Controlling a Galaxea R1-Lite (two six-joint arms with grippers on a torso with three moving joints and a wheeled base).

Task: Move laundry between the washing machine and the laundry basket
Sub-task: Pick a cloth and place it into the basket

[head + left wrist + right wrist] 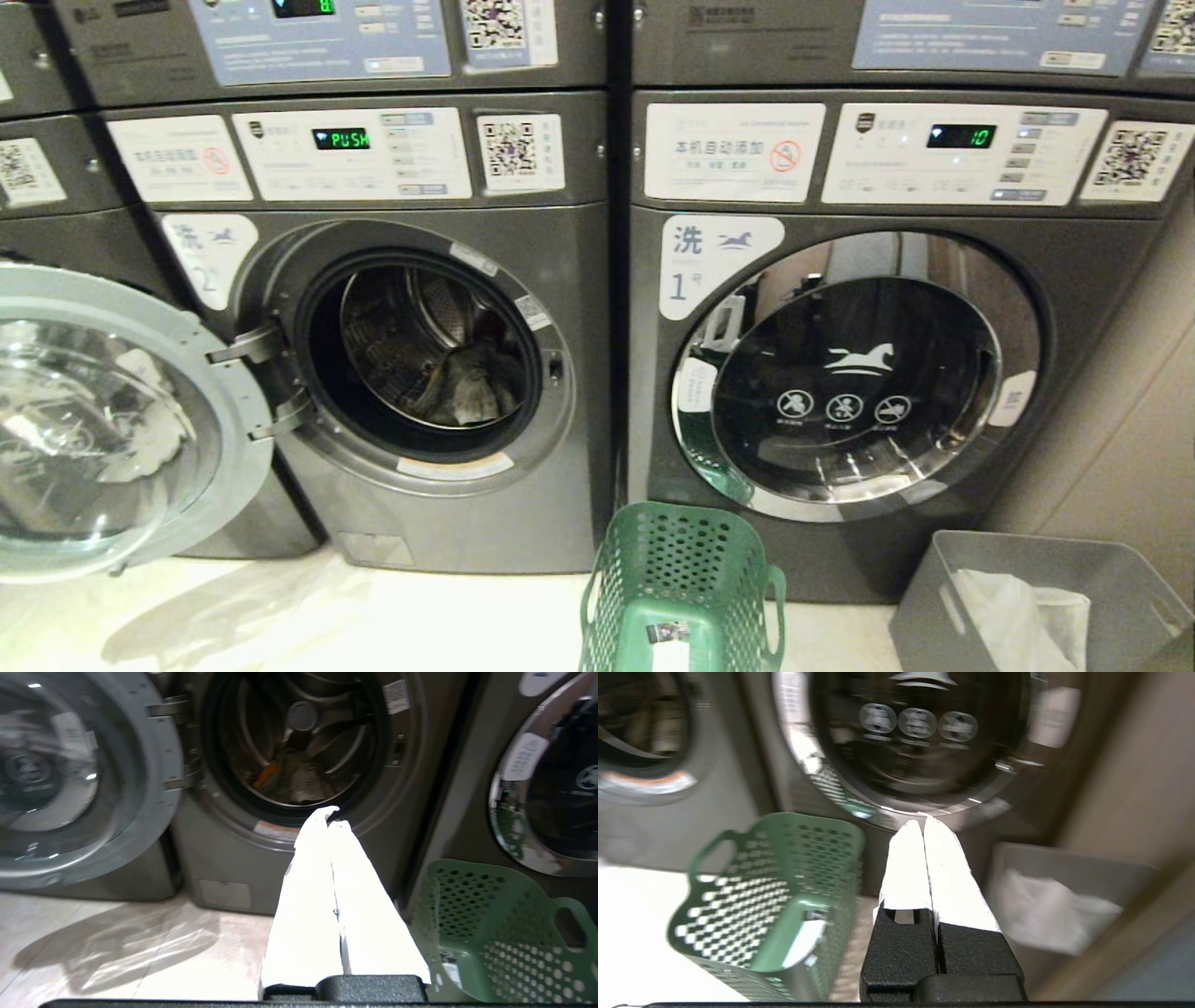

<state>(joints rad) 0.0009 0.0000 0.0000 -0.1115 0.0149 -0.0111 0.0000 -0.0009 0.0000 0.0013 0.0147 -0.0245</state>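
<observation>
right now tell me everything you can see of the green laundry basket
The green laundry basket is a tall plastic tub with perforated walls, a solid rim and a cut-out handle on each side. It stands upright on the pale floor, in front of the gap between the open washer and the closed washer. No laundry shows inside; a small label lies at its bottom. Neither hand touches it.
</observation>
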